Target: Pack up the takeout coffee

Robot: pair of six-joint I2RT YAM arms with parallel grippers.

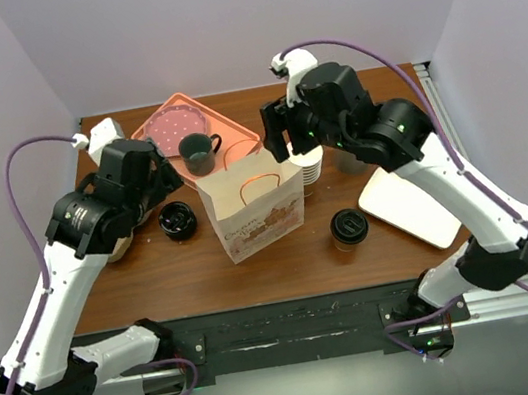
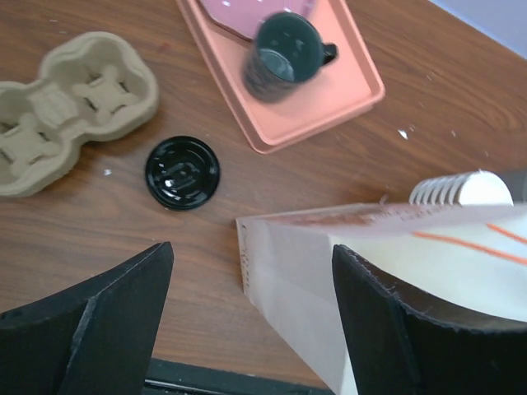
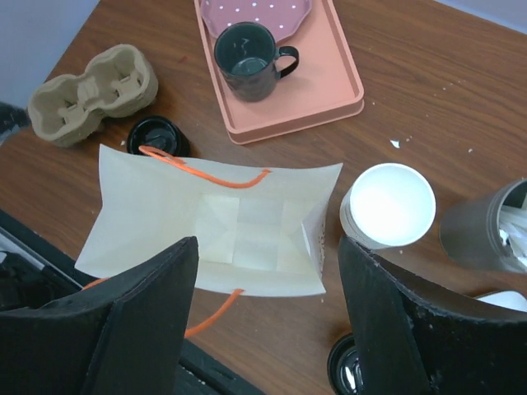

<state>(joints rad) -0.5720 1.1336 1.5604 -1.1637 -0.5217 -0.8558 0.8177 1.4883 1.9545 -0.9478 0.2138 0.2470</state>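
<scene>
The right gripper (image 3: 268, 247) is closing but still partly open and empty over the open paper bag (image 3: 214, 222), and the left gripper (image 2: 253, 251) is held open and empty just beside the bag's left side. The writing on the bag's front is too small to be read. A loose black cup lid lies left of the bag and one brown, black-lidded takeout coffee (image 1: 178, 220) is stood right of it, with bare table (image 1: 158, 291) in front.

A dark green mug (image 3: 245, 59) sits on the salmon tray (image 3: 325, 86) — white cups (image 3: 387, 204) stacked nearby.
</scene>
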